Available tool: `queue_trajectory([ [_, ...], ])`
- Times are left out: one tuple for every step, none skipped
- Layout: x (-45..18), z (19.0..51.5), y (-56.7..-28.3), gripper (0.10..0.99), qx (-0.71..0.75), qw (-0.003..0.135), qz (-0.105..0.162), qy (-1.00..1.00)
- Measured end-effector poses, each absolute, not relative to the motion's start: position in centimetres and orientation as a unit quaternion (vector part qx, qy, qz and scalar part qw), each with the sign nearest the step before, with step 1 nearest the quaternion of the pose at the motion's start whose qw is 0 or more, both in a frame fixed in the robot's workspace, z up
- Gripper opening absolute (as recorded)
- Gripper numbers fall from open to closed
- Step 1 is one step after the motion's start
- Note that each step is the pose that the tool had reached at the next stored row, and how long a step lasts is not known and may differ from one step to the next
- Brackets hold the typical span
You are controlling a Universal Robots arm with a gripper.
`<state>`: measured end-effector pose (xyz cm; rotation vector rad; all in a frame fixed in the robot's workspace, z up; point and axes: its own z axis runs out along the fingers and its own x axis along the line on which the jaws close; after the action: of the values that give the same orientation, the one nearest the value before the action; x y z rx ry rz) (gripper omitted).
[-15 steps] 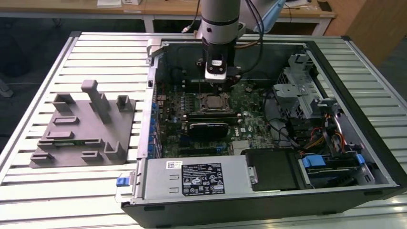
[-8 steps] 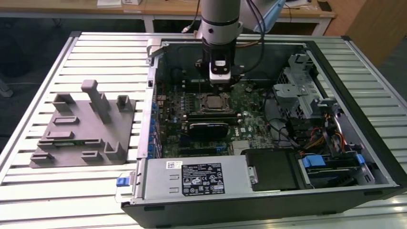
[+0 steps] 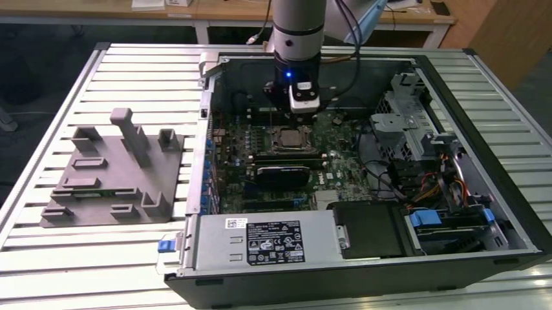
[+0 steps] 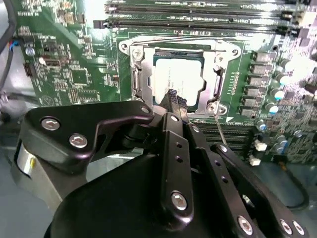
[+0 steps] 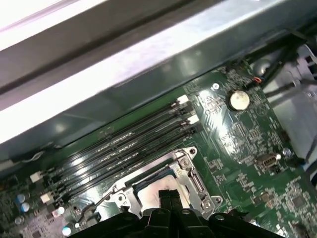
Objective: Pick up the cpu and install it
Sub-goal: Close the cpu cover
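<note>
The cpu (image 3: 289,137) lies flat in its socket on the green motherboard (image 3: 337,161) inside the open computer case. Its silvery-grey top (image 4: 178,79) sits inside the metal socket frame (image 4: 133,54), and one edge of it (image 5: 148,194) shows in the first wrist view. My gripper (image 3: 289,111) hangs just above the socket, toward the case's back wall. Both wrist views show its black fingertips (image 4: 172,96) pressed together with nothing between them. The gripper (image 5: 168,196) is over the chip; I cannot tell whether it touches.
A grey plastic fixture (image 3: 112,168) with upright posts stands on the slatted table at the exterior view's left. A black heatsink block (image 3: 280,175) lies just in front of the socket. Memory slots (image 5: 124,153), a coin battery (image 5: 239,99), a power supply (image 3: 267,239) and a drive cage (image 3: 414,129) surround it.
</note>
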<state>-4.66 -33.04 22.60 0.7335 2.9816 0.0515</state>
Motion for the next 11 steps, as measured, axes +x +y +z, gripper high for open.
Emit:
queue_trajectory([
  [-4.66, 22.6, -33.04, 0.106, 0.232, 0.035, 0.017, 0.972],
  [-4.66, 22.59, -33.04, 0.106, 0.224, 0.035, 0.017, 0.974],
  [-4.66, 22.59, -33.04, 0.106, 0.216, 0.035, 0.017, 0.976],
  [-4.66, 22.58, -33.04, 0.106, 0.209, 0.035, 0.017, 0.977],
  [-4.66, 22.57, -33.04, 0.106, 0.202, 0.035, 0.017, 0.979],
  [-4.66, 22.56, -33.04, 0.106, 0.195, 0.035, 0.017, 0.98],
  [-4.66, 22.55, -33.05, 0.106, 0.188, 0.035, 0.017, 0.981],
  [-4.66, 22.54, -33.05, 0.106, 0.181, 0.035, 0.017, 0.983],
  [-4.66, 22.52, -33.04, 0.106, 0.174, 0.035, 0.016, 0.984],
  [-4.65, 22.49, -33.04, 0.106, 0.168, 0.035, 0.015, 0.985],
  [-4.66, 22.47, -33.05, 0.106, 0.164, 0.034, 0.014, 0.986],
])
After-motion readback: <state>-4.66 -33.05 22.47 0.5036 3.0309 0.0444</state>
